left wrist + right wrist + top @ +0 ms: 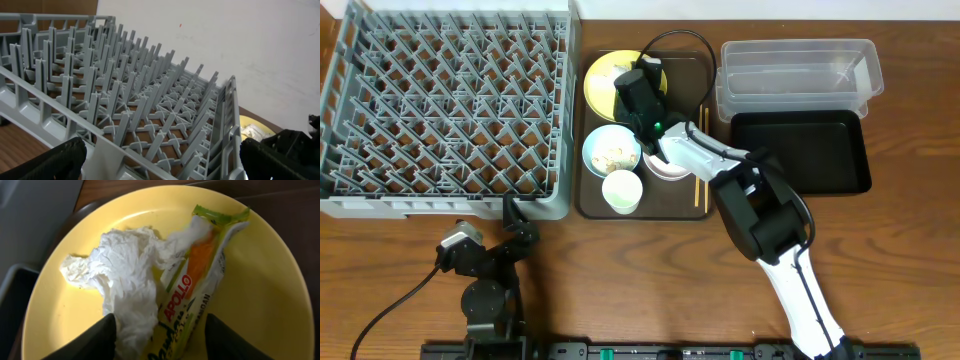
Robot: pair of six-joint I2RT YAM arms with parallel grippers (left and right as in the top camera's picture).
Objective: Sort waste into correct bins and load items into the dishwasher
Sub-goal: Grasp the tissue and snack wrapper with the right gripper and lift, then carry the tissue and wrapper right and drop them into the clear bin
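Yellow plate (260, 280), at the far end of the brown serving tray (590, 205), carries the waste in hand: a crumpled white paper (120, 270) on its left and a green-and-orange wrapper (195, 275) lying against it on the right, the two touching. The right gripper (161, 322) hangs low over the plate's near side. Its jaws stand apart, one finger at the paper's near edge and the other just beside the wrapper's near end. No pinch shows yet.

The step looks like a pick of waste off the plate. Both pieces sit between the jaws, so closing here would likely take them together. If paper and wrapper belong in different bins, it would be better to shift left and centre on the bulk of the paper alone. Go down until the tips almost meet the plate, close firmly, then lift straight up so the plate does not slide.

The clear tub (790, 75) and the black tray (800, 152) wait to the right on the table (900, 250), well apart from the plate. The left gripper (162, 155) stands wide open, holding nothing, at the near edge of the grey rack (445, 105).
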